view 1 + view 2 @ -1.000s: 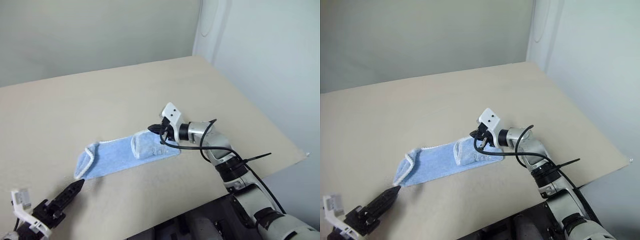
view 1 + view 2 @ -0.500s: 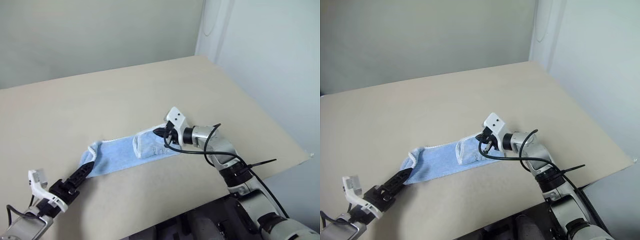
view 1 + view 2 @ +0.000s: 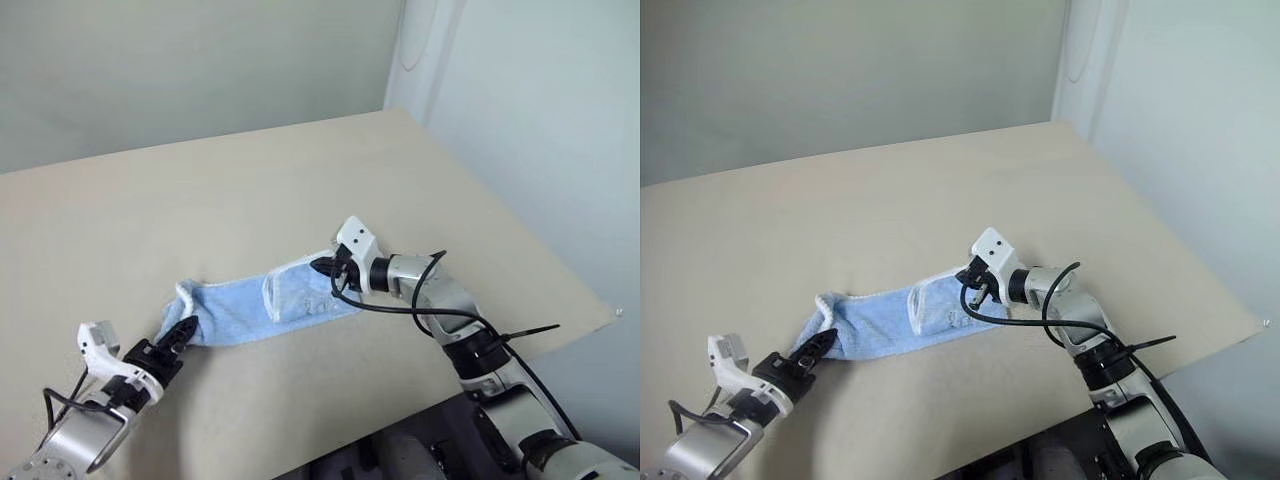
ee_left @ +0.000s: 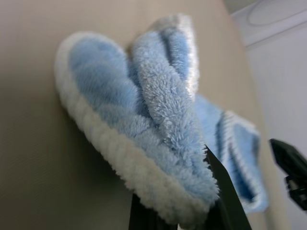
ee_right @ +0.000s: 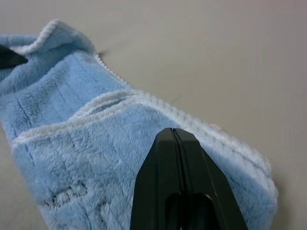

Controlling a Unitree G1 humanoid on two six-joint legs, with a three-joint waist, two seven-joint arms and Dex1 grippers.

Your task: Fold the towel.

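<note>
Left eye view: the light blue towel [image 3: 262,303] lies as a long strip on the tan table [image 3: 200,200], its right end already doubled over. The left gripper [image 3: 184,330] has its jaws clamped on the strip's left end, while the right gripper [image 3: 322,266], jaws together, rests at the folded right end. The step in hand is judged to be the grasp for the next fold; the next move calls for lifting the left end and carrying it over toward the right gripper.

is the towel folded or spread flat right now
Partly folded: the towel lies as a narrow strip on the table, its right end doubled back over itself, its left end bunched.
</note>
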